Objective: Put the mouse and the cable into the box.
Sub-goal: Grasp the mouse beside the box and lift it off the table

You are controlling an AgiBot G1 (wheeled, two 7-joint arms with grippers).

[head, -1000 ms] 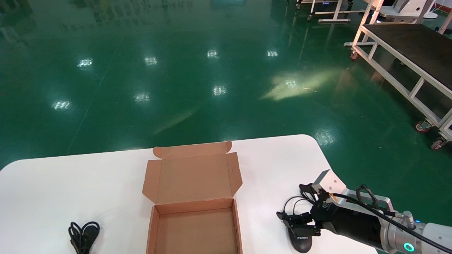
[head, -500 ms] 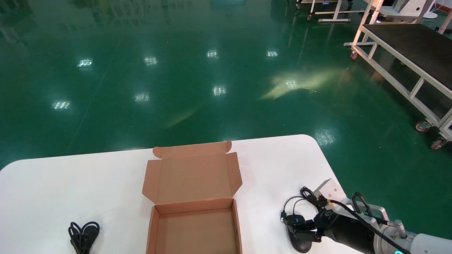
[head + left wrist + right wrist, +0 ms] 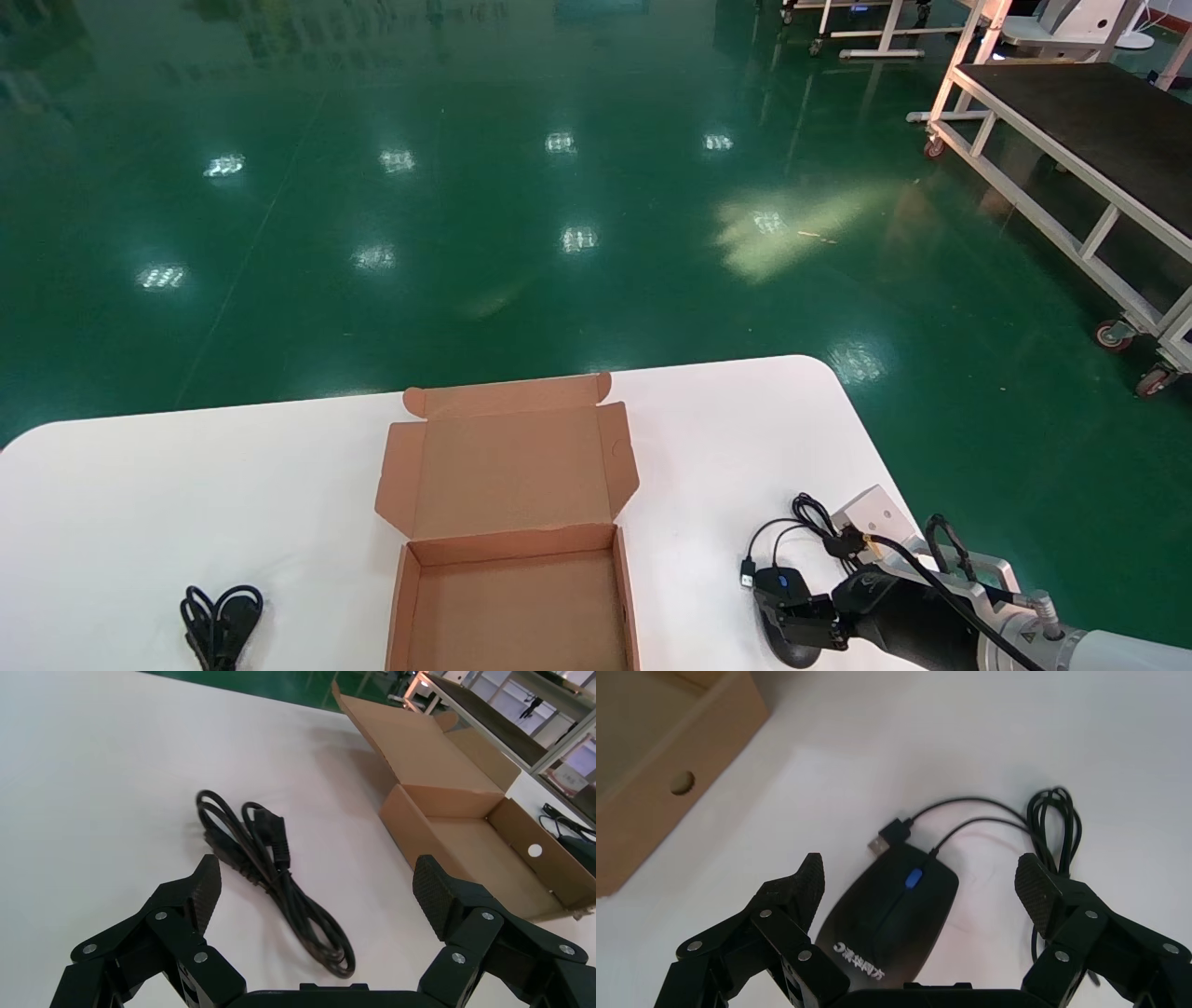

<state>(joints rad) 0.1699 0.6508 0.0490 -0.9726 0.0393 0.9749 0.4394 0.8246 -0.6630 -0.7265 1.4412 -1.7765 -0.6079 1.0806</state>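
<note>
place: industrial lab or workshop hall
floor: glossy green painted floor (image 3: 559, 233) mirroring ceiling lights
furniture: white-framed wheeled bench with black top (image 3: 1090, 140)
work surface: white rounded desk (image 3: 186, 485)

bare table (image 3: 708, 457) lies between mouse (image 3: 891, 917) and open box (image 3: 512, 615); the box's low side wall (image 3: 626, 601) stands in the way.

- A white surface (image 3: 168, 475) with rounded corners fills the near part of the head view.
- Beyond it lies a glossy green floor (image 3: 466, 298), dotted with bright reflections of lamps (image 3: 578, 239).
- A white-framed trolley (image 3: 1071, 172) with a black top stands far right on red castors (image 3: 1112, 335).
</note>
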